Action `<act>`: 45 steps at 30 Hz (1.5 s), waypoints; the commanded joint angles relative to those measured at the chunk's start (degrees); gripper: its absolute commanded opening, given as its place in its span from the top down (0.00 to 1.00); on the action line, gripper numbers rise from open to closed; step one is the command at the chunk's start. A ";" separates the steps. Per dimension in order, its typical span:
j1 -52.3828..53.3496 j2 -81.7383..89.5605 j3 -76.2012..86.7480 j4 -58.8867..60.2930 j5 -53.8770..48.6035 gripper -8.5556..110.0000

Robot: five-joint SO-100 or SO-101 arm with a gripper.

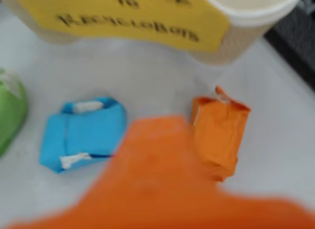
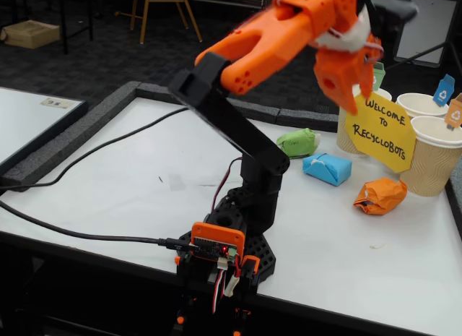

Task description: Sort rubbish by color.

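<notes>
Fixed view shows a white table [image 2: 123, 184] with a raised dark foam border along its far edge and left side, and a wide bare stretch across the left and centre of the frame. Two black cables [image 2: 79, 235] cross that bare stretch toward the arm, one to its base at lower centre, the other higher up. The arm reaches up and to the right, and its orange gripper [image 2: 345, 87] hangs in the air at upper right, above the wads and touching none of them; whether its fingers are apart or together I cannot tell.

At right of centre three paper wads lie in a loose diagonal: the green wad [image 2: 298, 142] farthest back, the blue wad [image 2: 327, 168] just beside it, and the orange wad [image 2: 380, 195] nearer the front and right, apart from the blue one. Behind them, at the right edge, stand beige ribbed cups [image 2: 440, 159] with a yellow sign [image 2: 379, 130] fixed across their fronts. What the cups hold cannot be seen.

Wrist view has the blue wad [image 1: 83, 134] at centre left, the orange wad [image 1: 219, 135] at centre right, bare table between them, and the green wad [image 1: 10, 115] cut by the left edge. A blurred orange gripper part fills the bottom.
</notes>
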 commanded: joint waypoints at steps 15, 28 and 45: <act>7.03 -15.82 2.64 -7.56 -56.51 0.89; 15.91 -27.69 -6.33 -17.14 -74.53 0.83; 16.00 -34.72 -5.71 -25.22 -79.01 0.74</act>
